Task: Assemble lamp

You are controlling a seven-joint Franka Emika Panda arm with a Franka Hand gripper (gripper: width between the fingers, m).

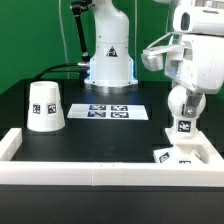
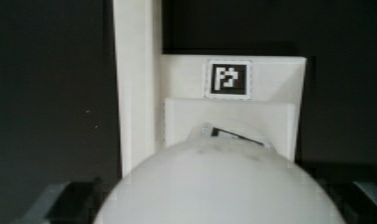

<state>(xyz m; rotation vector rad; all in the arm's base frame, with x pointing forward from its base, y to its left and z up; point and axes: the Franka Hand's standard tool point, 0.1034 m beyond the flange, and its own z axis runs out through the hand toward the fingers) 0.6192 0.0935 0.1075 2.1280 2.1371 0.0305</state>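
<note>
My gripper (image 1: 183, 100) is shut on the white bulb (image 1: 184, 122) and holds it upright, ball end up. The bulb stands on the flat square base (image 1: 177, 155), which lies in the frame's corner at the exterior view's right. In the wrist view the bulb's round top (image 2: 211, 180) fills the foreground between my fingers, with the gripper (image 2: 211, 205) around it. The base (image 2: 238, 95) with its tag lies beneath. The cone shade (image 1: 45, 105) stands wide end down at the exterior view's left, far from the gripper.
The white rail frame (image 1: 90, 172) runs along the table's front and both sides; one rail (image 2: 135, 70) lies right beside the base. The marker board (image 1: 118, 111) lies flat mid-table. The robot's pedestal (image 1: 108, 60) stands behind it.
</note>
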